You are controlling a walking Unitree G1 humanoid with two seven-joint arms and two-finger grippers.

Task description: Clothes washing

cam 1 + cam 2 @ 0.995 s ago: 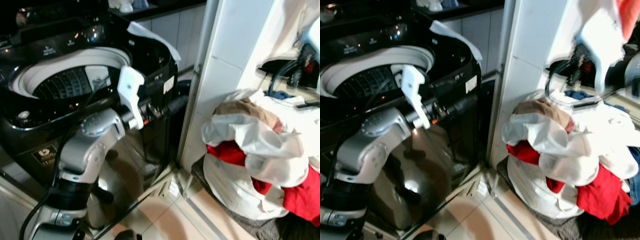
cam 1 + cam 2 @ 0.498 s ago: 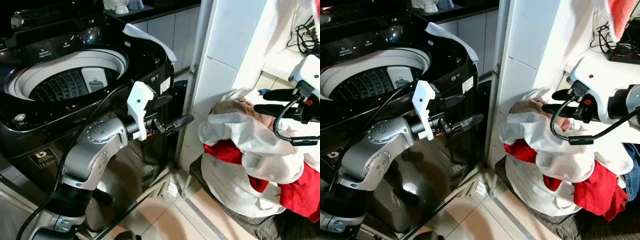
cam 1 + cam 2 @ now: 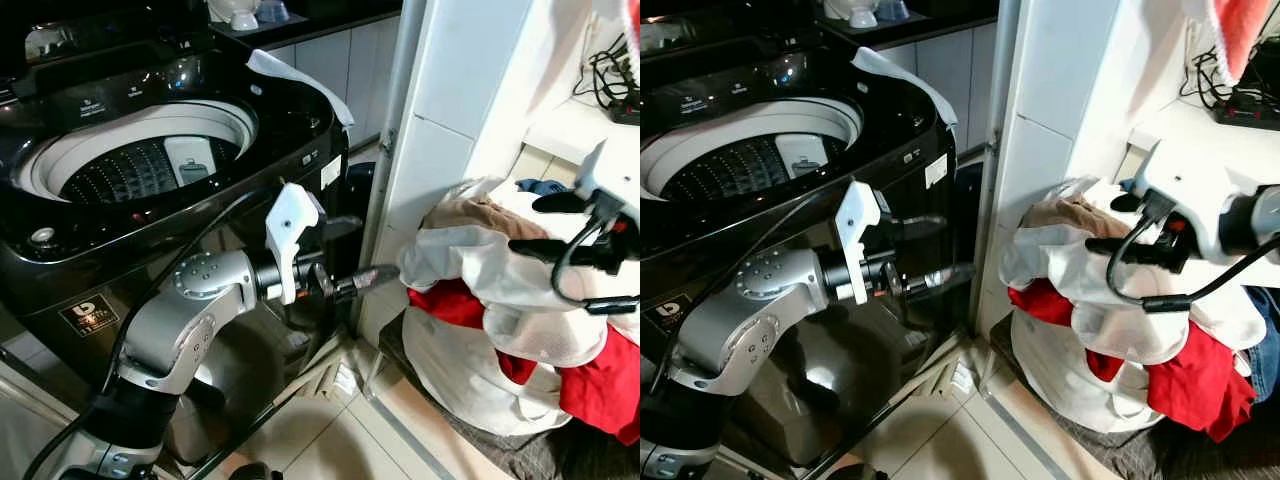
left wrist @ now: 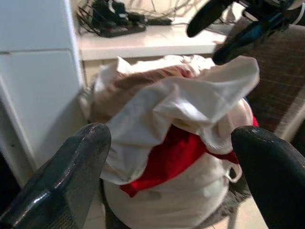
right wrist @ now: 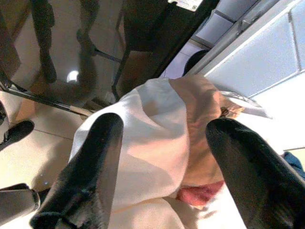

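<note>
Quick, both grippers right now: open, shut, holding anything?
Left gripper: open, empty, aimed at the laundry pile.
Right gripper: open, empty, over the pile's white cloth.

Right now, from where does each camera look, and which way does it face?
Head eyes: look down at the washing machine and laundry pile; both arms show.
Left wrist: looks past the left gripper, open, at the pile.
Right wrist: looks down past the right gripper, open, onto the white cloth.
All views share the pile.
</note>
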